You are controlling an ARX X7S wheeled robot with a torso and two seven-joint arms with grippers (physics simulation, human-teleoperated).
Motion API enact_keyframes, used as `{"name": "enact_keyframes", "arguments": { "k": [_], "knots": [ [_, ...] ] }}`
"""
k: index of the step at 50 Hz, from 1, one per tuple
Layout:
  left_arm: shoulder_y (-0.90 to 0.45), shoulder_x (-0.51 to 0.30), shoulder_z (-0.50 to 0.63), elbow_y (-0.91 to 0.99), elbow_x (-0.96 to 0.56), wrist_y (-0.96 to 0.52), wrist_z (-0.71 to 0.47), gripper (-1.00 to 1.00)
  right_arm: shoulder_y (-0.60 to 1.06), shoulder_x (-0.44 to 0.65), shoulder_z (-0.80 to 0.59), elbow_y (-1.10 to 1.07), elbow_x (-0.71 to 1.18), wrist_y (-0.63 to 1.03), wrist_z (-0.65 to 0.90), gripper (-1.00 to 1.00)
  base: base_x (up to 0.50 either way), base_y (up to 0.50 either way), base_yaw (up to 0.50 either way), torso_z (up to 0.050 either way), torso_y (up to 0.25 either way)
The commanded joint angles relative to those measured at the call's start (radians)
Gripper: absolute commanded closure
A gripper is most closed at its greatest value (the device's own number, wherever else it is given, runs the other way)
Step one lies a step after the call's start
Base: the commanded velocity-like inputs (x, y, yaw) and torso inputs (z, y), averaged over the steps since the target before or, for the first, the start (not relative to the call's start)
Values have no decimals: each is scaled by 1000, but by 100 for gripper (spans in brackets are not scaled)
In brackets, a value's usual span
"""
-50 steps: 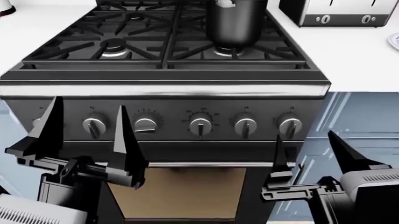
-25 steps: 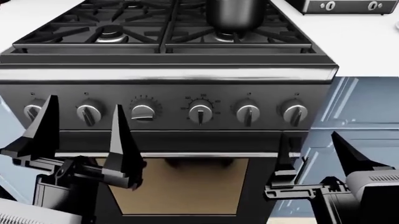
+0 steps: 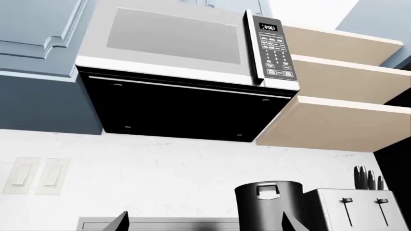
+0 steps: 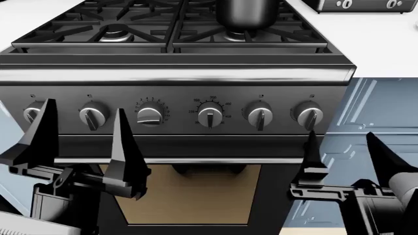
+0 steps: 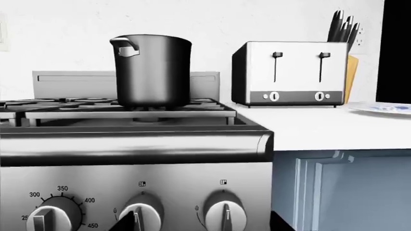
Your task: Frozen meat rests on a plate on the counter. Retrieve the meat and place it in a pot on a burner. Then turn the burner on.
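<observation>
We see both pincers held low before the stove's knobs (image 4: 210,115), the left pincer (image 4: 81,142) and right pincer (image 4: 346,152) each spread apart and gripping nothing. The pot (image 5: 153,70) stands on the right front burner (image 4: 236,35), its top cut off in the head view. Only the plate's (image 5: 383,109) rim shows on the desk (image 5: 308,126) beside the toaster (image 5: 289,73) — no meat can be made out on it.

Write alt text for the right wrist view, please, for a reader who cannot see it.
A dark grey pot stands on the stove's grates, above a row of control knobs. To the side, on the white counter, are a toaster, a knife block and the edge of a plate.
</observation>
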Motion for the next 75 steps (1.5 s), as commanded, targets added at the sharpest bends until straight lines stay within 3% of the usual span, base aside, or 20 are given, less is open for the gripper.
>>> {"name": "enact_keyframes", "arguments": {
  "k": [1, 14, 22, 34, 49, 75],
  "knots": [
    [1, -4, 5, -2, -3, -1, -1, -100, 85, 54, 43, -84, 185, 59, 1, -100, 0, 0, 0, 0, 0],
    [-7, -2, 11, -24, 11, 1, -5, -100, 278, 66, 99, -119, 489, 268, -50, -100, 0, 0, 0, 0, 0],
    [-9, -2, 17, -34, 15, 0, -6, -100, 290, 66, 108, -63, 555, 251, -110, -100, 0, 0, 0, 0, 0],
    [-13, -2, 22, -47, 20, 3, -8, -100, 357, 39, 119, -14, 644, 353, -115, -100, 0, 0, 0, 0, 0],
    [-6, -15, 33, -37, 4, 8, 1, -100, 415, -37, 110, 84, 670, 474, -112, -100, 0, 0, 0, 0, 0],
    [-15, -19, 33, -47, 2, 6, -11, -100, 340, -89, 91, 220, 599, 411, -161, -100, 0, 0, 0, 0, 0]
  ]
}}
